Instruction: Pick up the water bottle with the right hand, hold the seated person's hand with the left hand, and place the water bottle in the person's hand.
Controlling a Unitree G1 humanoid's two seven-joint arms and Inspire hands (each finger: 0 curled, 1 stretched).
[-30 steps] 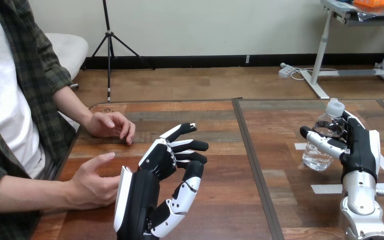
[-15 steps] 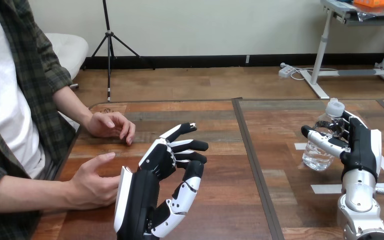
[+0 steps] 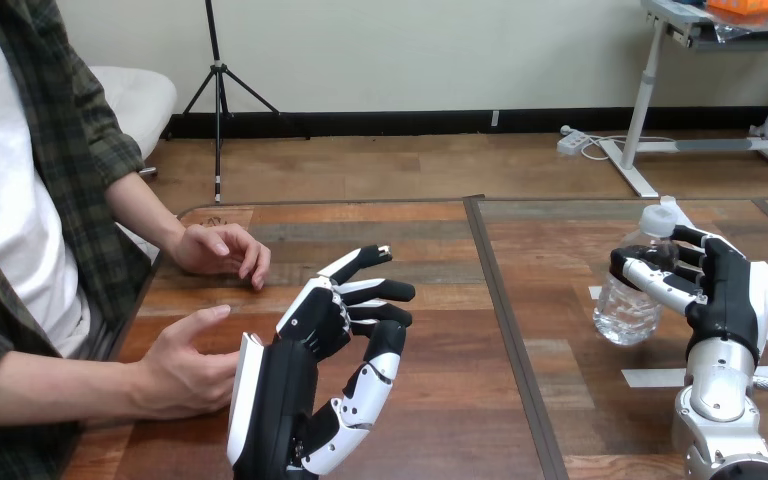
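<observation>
Brown wooden planks make up the surface in the head view, split by a dark strip that runs from its far edge toward the near edge. White tape marks lie on the right-hand part.

On that right part the clear plastic water bottle with a white cap is in the robot's right hand, whose fingers and thumb curl round its upper half just below the cap. It leans, cap toward the hand and base toward the strip, and I cannot tell whether the base touches the surface. Nothing stands between it and the left part of the surface.

On the left part the left hand is raised on its edge, fingers loosely bent and spread and grasping nothing. The person's nearer hand is just beside its white back shell, fingertips toward it; I cannot tell whether the two touch. The person's farther hand rests on the surface near the far left corner, well apart from both robot hands.

Against the frame a second ago, the bottle tilts about as much as before, with its base shifted toward the strip, and the right hand has turned. The left hand and both of the person's hands lie as they did.
</observation>
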